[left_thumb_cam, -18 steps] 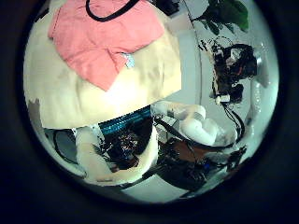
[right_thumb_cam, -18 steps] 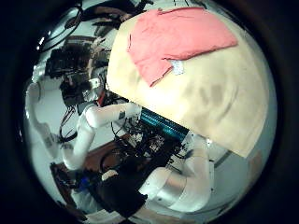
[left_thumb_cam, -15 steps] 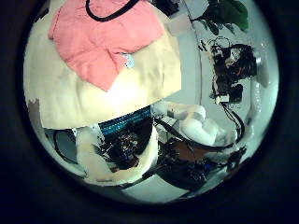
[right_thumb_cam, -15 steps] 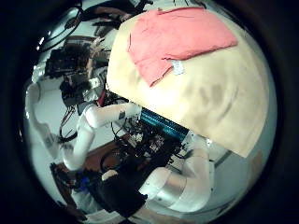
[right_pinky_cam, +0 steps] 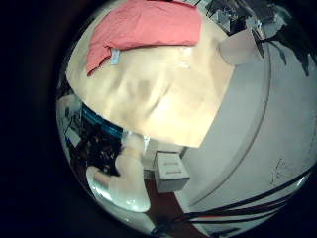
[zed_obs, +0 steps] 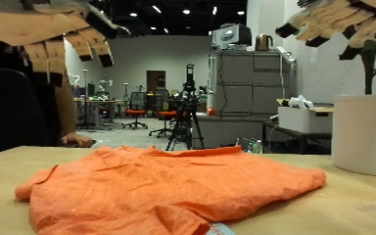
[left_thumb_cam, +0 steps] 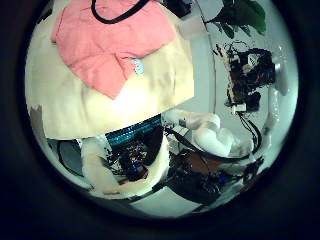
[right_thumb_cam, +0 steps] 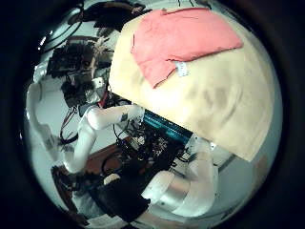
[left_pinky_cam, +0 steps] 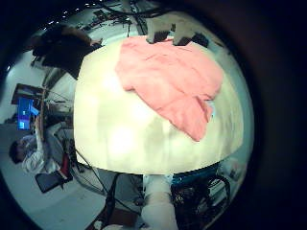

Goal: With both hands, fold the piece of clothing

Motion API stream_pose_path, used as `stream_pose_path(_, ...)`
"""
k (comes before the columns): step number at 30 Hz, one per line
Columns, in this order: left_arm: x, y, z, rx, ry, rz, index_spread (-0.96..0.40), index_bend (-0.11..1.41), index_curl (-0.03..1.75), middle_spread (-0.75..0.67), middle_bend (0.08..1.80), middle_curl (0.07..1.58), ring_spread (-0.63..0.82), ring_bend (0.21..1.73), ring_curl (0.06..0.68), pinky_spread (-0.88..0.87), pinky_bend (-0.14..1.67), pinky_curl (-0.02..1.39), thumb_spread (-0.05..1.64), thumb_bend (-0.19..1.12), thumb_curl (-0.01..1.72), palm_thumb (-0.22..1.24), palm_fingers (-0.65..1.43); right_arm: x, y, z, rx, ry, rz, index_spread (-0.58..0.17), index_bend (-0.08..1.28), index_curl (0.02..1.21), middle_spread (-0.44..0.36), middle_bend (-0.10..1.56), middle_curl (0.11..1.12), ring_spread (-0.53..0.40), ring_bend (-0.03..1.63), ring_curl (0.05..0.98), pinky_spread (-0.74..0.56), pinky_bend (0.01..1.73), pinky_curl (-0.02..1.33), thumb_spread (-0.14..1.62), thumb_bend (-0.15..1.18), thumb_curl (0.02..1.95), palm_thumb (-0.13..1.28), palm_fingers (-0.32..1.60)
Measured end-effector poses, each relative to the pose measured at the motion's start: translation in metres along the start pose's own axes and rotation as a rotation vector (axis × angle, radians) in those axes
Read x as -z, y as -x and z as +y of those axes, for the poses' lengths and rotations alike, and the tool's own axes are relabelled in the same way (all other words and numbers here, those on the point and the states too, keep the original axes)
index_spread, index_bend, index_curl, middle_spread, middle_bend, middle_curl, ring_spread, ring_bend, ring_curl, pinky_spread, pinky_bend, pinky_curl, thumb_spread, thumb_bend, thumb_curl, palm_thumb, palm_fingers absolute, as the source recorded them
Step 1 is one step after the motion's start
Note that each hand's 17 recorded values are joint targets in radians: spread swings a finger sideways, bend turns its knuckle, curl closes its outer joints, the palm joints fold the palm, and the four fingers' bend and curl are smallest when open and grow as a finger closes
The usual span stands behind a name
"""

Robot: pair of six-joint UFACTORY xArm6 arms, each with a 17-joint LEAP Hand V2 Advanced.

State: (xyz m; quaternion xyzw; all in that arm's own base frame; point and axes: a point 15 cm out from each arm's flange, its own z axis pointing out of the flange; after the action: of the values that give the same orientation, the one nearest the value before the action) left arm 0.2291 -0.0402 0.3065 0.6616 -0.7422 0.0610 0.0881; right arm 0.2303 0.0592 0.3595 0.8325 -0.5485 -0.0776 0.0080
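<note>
An orange piece of clothing (zed_obs: 175, 186) lies spread and rumpled on the tan table (zed_obs: 364, 208), with a small white tag (zed_obs: 218, 230) at its near edge. My left hand (zed_obs: 61, 31) hangs high above the garment's one side, fingers straight and relaxed, holding nothing. High over the other side, my right hand (zed_obs: 342, 20) is likewise open and touches nothing. The palm views look down from well above on the clothing (left_pinky_cam: 168, 81) (left_thumb_cam: 105, 40) (right_pinky_cam: 144, 25) (right_thumb_cam: 181, 38) lying on the table (left_pinky_cam: 115, 134) (right_thumb_cam: 219, 100).
A white cylindrical container (zed_obs: 365, 132) stands on the table near my right hand's side. On the floor beside the table sits a small box (right_pinky_cam: 170, 171). Office chairs and a tripod stand far behind.
</note>
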Motion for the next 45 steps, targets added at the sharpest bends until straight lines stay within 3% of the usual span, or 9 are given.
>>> stream_pose_path(9, -0.072, -0.025, -0.006, -0.208, 0.215, -0.159, 0.14, 0.15, 0.28, 0.31, 0.21, 0.34, 0.53, 0.43, 0.219, 0.50, 0.25, 0.32, 1.07, -0.03, 0.29, 0.30, 0.04, 0.001, -0.009, 0.002, -0.037, -0.005, -0.002, -0.269, 0.17, 0.30, 0.102, 0.17, 0.24, 0.251, 0.20, 0.266, 0.35, 0.33, 0.33, 1.16, -0.02, 0.21, 0.11, -0.02)
stream_pose_path(19, -0.151, -0.027, -0.026, -0.352, 0.285, -0.280, 0.16, 0.14, 0.26, 0.32, 0.19, 0.33, 0.52, 0.45, 0.225, 0.47, 0.28, 0.33, 1.02, -0.03, 0.28, 0.20, -0.02, -0.003, -0.010, 0.001, -0.043, 0.008, -0.006, -0.268, 0.17, 0.30, 0.110, 0.17, 0.24, 0.252, 0.21, 0.268, 0.35, 0.34, 0.33, 1.15, -0.02, 0.22, 0.12, -0.01)
stream_pose_path(26, -0.181, -0.009, -0.031, -0.347, 0.343, -0.395, 0.21, 0.15, 0.25, 0.33, 0.21, 0.33, 0.53, 0.45, 0.225, 0.47, 0.29, 0.33, 0.95, -0.03, 0.29, 0.20, 0.02, -0.005, -0.011, 0.003, -0.047, 0.013, -0.008, -0.268, 0.18, 0.31, 0.110, 0.17, 0.24, 0.252, 0.21, 0.269, 0.35, 0.34, 0.33, 1.15, -0.02, 0.22, 0.12, -0.01)
stream_pose_path(30, -0.178, 0.004, -0.038, -0.328, 0.323, -0.492, 0.17, 0.16, 0.26, 0.14, 0.37, 0.37, 0.39, 0.46, 0.213, 0.32, 0.25, 0.31, 0.96, 0.01, 0.32, 0.32, 0.29, -0.005, -0.010, 0.005, -0.049, 0.018, -0.010, -0.262, 0.18, 0.31, 0.110, 0.17, 0.25, 0.245, 0.21, 0.268, 0.36, 0.34, 0.33, 1.15, -0.02, 0.22, 0.12, -0.01)
stream_pose_path(31, -0.177, 0.007, -0.041, -0.321, 0.313, -0.516, 0.11, 0.14, 0.25, 0.06, 0.52, 0.42, 0.22, 0.53, 0.229, 0.13, 0.38, 0.34, 0.99, 0.12, 0.38, 0.54, 0.64, -0.004, -0.011, 0.005, -0.052, 0.014, -0.009, -0.262, 0.18, 0.31, 0.110, 0.17, 0.25, 0.244, 0.21, 0.269, 0.36, 0.34, 0.33, 1.15, -0.02, 0.22, 0.12, 0.00)
stream_pose_path(32, -0.176, 0.009, -0.042, -0.312, 0.306, -0.529, 0.09, 0.13, 0.24, 0.03, 0.53, 0.41, 0.16, 0.55, 0.220, 0.08, 0.41, 0.33, 0.99, 0.13, 0.39, 0.56, 0.71, -0.004, -0.012, 0.005, -0.054, 0.013, -0.009, -0.262, 0.18, 0.31, 0.110, 0.17, 0.25, 0.244, 0.21, 0.269, 0.36, 0.34, 0.33, 1.15, -0.02, 0.22, 0.12, 0.00)
stream_pose_path(34, -0.173, 0.009, -0.046, -0.298, 0.290, -0.533, 0.00, 0.14, 0.23, -0.09, 0.66, 0.50, -0.09, 0.74, 0.293, -0.17, 0.59, 0.40, 1.00, 0.16, 0.44, 0.67, 0.96, -0.004, -0.013, 0.006, -0.058, 0.014, -0.010, -0.261, 0.18, 0.31, 0.110, 0.18, 0.25, 0.242, 0.21, 0.269, 0.36, 0.35, 0.33, 1.15, -0.02, 0.22, 0.12, 0.00)
stream_pose_path(37, -0.168, 0.007, -0.053, -0.290, 0.262, -0.525, -0.11, 0.19, 0.23, -0.19, 0.69, 0.58, -0.28, 1.01, 0.402, -0.38, 0.83, 0.50, 1.00, 0.16, 0.48, 0.75, 1.16, -0.003, -0.013, 0.007, -0.059, 0.018, -0.009, -0.262, 0.18, 0.31, 0.110, 0.18, 0.25, 0.241, 0.21, 0.267, 0.36, 0.34, 0.33, 1.15, -0.02, 0.22, 0.12, 0.00)
stream_pose_path(45, -0.142, 0.014, -0.059, -0.254, 0.239, -0.517, -0.36, 0.45, 0.35, -0.40, 0.79, 0.79, -0.43, 1.28, 0.542, -0.56, 1.21, 0.63, 0.98, 0.12, 0.56, 0.86, 1.13, 0.003, -0.019, 0.010, -0.069, 0.012, 0.002, -0.269, 0.17, 0.31, 0.111, 0.20, 0.28, 0.239, 0.20, 0.262, 0.35, 0.33, 0.32, 1.15, -0.02, 0.22, 0.12, 0.05)
